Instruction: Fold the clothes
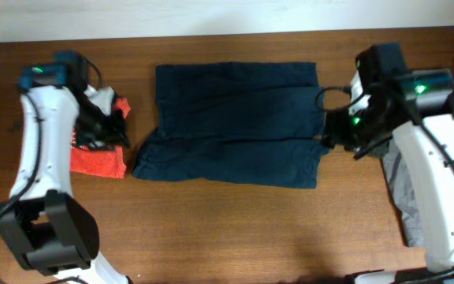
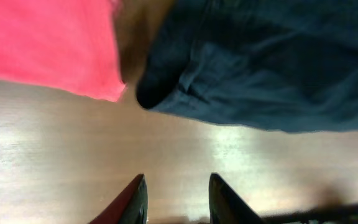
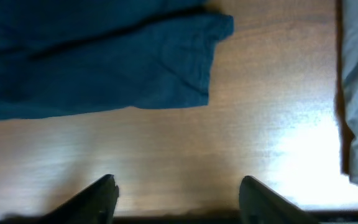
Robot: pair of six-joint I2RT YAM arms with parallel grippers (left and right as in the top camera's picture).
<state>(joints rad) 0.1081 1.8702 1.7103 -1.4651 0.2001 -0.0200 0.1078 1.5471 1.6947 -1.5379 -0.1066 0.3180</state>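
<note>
A brown wooden table (image 1: 227, 229) with fine grain fills nearly the whole overhead view. Beyond its far edge runs a pale off-white strip (image 1: 211, 16); whether it is wall or floor cannot be told. In the right wrist view, a bright glare (image 3: 303, 149) lies on the smooth wood.

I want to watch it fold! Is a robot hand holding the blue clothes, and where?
No, nothing is held. The left hand and the right hand are both open over the table, beside the blue clothes.

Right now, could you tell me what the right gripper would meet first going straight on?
The right gripper would likely meet the navy garment, past bare table; depth is unclear.
</note>
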